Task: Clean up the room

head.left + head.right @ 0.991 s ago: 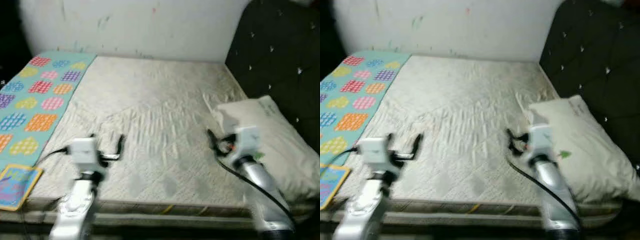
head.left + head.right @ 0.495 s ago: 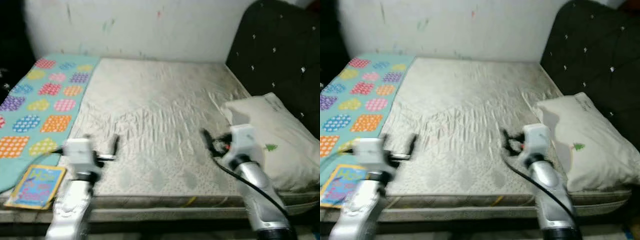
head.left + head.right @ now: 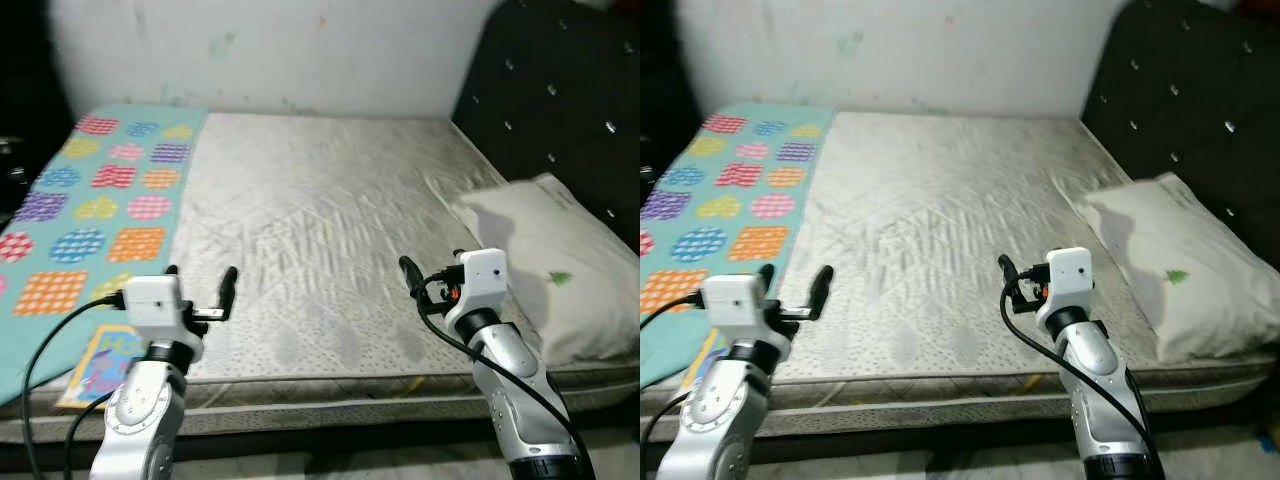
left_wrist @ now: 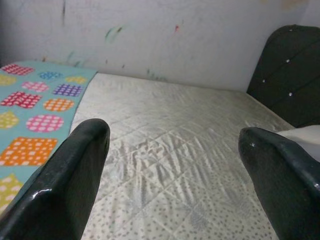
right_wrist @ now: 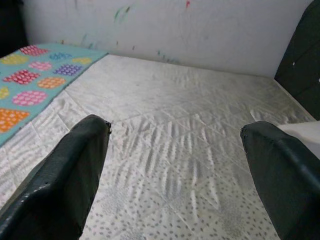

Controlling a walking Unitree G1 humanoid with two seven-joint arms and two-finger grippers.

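Observation:
A bare quilted mattress (image 3: 320, 200) lies before me, seen from its front edge. A teal blanket (image 3: 90, 210) with coloured heart patches covers its left side. On the blanket's front corner lies a colourful children's book (image 3: 105, 352). A white pillow (image 3: 555, 260) with a small green tree print rests at the right, against the headboard. My left gripper (image 3: 200, 282) hovers open over the front left of the mattress, near the book, holding nothing. Over the front right, beside the pillow, my right gripper (image 3: 430, 277) is open and holds nothing too.
A black tufted headboard (image 3: 570, 90) rises along the right side. A white wall (image 3: 270, 50) with faint colour marks closes off the far side. Dark shadow borders the bed on the left. The mattress's front edge (image 3: 330, 385) runs just below my grippers.
The whole picture has shifted and sharpened as the camera moved; less of the book shows. Both grippers stay open, holding nothing, in front of me.

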